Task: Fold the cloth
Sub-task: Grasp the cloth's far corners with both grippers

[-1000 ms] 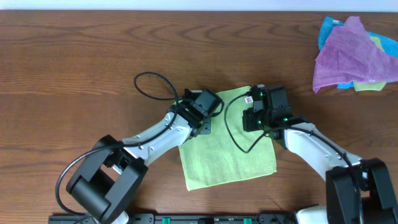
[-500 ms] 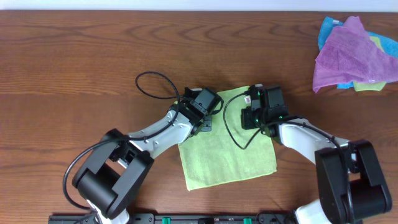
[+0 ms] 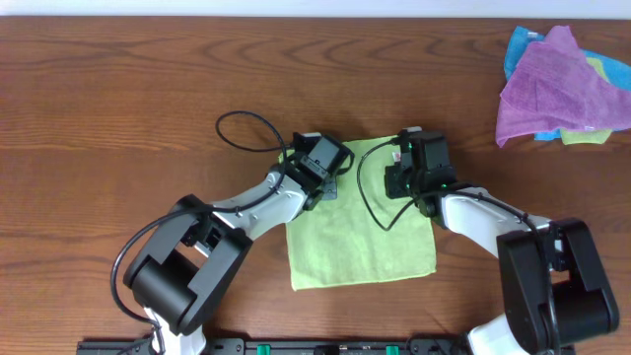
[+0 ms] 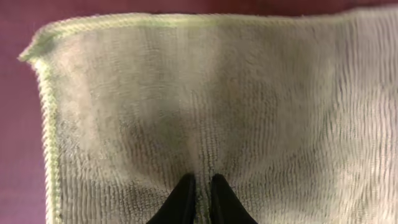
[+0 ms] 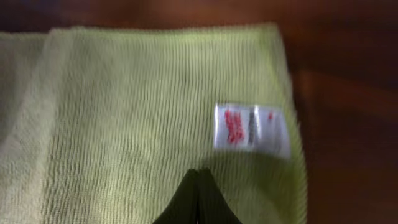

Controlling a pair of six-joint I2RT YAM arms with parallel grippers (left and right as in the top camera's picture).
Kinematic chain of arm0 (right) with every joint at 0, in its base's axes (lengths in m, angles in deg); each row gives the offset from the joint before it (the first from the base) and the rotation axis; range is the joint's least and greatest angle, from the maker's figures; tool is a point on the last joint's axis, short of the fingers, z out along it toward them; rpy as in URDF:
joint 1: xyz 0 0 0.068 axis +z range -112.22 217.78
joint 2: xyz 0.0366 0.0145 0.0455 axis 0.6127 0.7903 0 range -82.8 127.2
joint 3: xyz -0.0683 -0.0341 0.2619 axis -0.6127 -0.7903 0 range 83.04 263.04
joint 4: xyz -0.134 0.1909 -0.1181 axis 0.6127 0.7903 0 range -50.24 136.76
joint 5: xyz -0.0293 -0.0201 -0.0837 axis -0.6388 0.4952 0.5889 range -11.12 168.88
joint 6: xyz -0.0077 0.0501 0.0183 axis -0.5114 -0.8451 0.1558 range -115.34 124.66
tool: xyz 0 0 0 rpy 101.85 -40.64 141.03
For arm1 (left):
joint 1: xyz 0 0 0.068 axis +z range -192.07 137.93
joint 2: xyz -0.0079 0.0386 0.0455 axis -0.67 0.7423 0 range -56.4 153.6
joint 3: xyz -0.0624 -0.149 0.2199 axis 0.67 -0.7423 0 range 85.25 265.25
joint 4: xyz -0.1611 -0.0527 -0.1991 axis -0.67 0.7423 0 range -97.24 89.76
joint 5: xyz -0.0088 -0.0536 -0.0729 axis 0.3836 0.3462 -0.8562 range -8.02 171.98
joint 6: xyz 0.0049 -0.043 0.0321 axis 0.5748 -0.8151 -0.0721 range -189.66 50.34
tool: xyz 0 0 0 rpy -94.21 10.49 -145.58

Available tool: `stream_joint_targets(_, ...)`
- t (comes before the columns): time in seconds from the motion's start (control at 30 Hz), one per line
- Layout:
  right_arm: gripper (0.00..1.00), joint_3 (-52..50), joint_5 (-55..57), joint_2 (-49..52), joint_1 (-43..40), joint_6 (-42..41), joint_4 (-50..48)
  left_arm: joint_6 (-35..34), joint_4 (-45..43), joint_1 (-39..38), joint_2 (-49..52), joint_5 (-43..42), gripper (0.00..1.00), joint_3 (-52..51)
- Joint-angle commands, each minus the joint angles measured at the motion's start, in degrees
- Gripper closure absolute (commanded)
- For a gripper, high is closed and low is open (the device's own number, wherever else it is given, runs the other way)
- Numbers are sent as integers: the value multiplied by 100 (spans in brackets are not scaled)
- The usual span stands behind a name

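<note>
While open tabletop (image 3: 118,99) surrounds the cloth (image 3: 360,242), left hand (image 4: 199,190) pinches it near the far edge, right hand (image 5: 198,180) pressed together.

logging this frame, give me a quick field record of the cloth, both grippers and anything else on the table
cloth: lime-green square microfibre cloth, lying flat on brown wooden table
tag: small white tag near its corner
left gripper: shut on a pinch of cloth
right gripper: shut, tips on cloth beside tag
elsewhere: purple cloth over blue cloth, far right
</note>
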Motion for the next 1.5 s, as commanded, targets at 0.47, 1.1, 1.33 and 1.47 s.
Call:
stream_joint_targets(0.47, 99, -2, -26, 271, 118, -887, -479, -15, -942, 876, 363, -291, 87, -74)
stream_joint_targets(1.1, 99, 848, 688, 1508, 450, -800, -573, 566, -999, 1115, 363, 107, 87, -74)
stream_joint_targets(1.33, 98, 973, 890, 1508, 409, -697, -380, 1060, -1281, 1379, 407, 140, 88, -74)
stream_joint_targets(1.47, 98, 988, 966, 1508, 376, -697, -374, 1045, -1561, 1403, 601, -273, 87, -74)
